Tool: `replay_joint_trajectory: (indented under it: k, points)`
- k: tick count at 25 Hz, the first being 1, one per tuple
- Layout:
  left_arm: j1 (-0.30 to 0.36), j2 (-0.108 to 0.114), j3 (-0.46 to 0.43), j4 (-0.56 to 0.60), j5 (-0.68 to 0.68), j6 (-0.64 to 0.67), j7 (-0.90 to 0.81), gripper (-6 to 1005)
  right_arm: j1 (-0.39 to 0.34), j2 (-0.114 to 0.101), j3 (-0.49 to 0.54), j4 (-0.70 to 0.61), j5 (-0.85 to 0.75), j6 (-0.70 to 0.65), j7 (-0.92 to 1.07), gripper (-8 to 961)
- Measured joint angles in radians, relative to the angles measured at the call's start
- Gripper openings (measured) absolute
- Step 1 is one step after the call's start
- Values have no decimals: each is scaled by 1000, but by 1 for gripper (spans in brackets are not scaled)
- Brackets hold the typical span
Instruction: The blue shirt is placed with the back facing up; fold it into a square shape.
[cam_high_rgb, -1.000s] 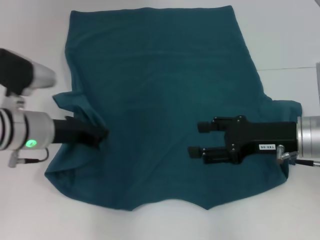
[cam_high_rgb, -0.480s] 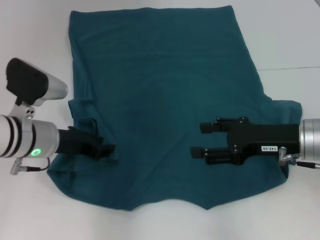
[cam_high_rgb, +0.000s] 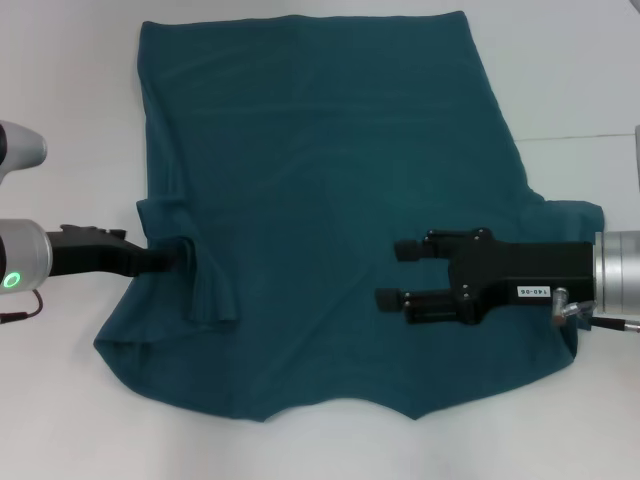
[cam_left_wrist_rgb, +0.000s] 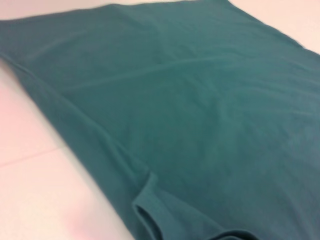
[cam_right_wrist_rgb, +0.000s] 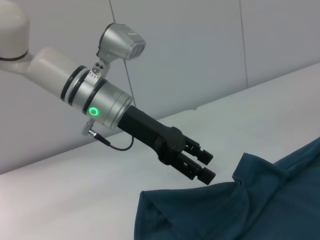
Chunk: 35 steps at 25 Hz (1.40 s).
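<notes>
Now the blue shirt (cam_high_rgb: 330, 210) is lying spread on the white desk (cam_high_rgb: 560, 60). Left hand (cam_high_rgb: 175, 256) is hovering, fingers opening, at its left edge; right hand (cam_high_rgb: 397, 275) is hovering open over its right half.

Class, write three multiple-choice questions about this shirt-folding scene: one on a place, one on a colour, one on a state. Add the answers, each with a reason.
1. Where is the left gripper?
A. at the shirt's left sleeve edge
B. over the bottom hem
C. off the table

2. What colour is the blue shirt?
A. red
B. dark teal-blue
C. white

3. How are the right gripper's fingers?
A. closed on cloth
B. hidden
C. open, holding nothing

Answers: A, its tip meets the sleeve fold on the shirt's left side; B, the whole cloth is that one shade; C, the two fingers stand apart above the shirt.
</notes>
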Motion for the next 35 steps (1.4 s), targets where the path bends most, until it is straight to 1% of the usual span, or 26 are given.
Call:
replay_joint_trajectory:
  k: [4, 6, 11, 16, 23, 26, 30, 35]
  points:
    - [-22, 2, 5, -42, 53, -66, -17, 793, 1, 0, 0, 0, 9, 0, 0, 830]
    - [-46, 3, 4, -86, 94, -112, -42, 854, 1, 0, 0, 0, 17, 1, 0, 830]
    - [-110, 10, 6, -199, 208, -211, -109, 737, 1, 0, 0, 0, 25, 4, 0, 830]
    - [-146, 8, 6, -248, 240, -257, -115, 619, 1, 0, 0, 1, 25, 11, 0, 830]
    - [-194, 11, 4, -293, 243, -279, -128, 132, 2, -1, 0, 10, 25, 14, -4, 829]
    - [-210, 12, 6, -312, 246, -283, -132, 72, 3, -1, 0, 10, 25, 14, -9, 829]
    - [-237, 21, 6, -350, 251, -294, -146, -8, 4, -1, 0, 11, 25, 14, -13, 829]
    - [-242, 24, 6, -354, 257, -298, -151, -4, 4, -1, 0, 11, 25, 14, -15, 829]
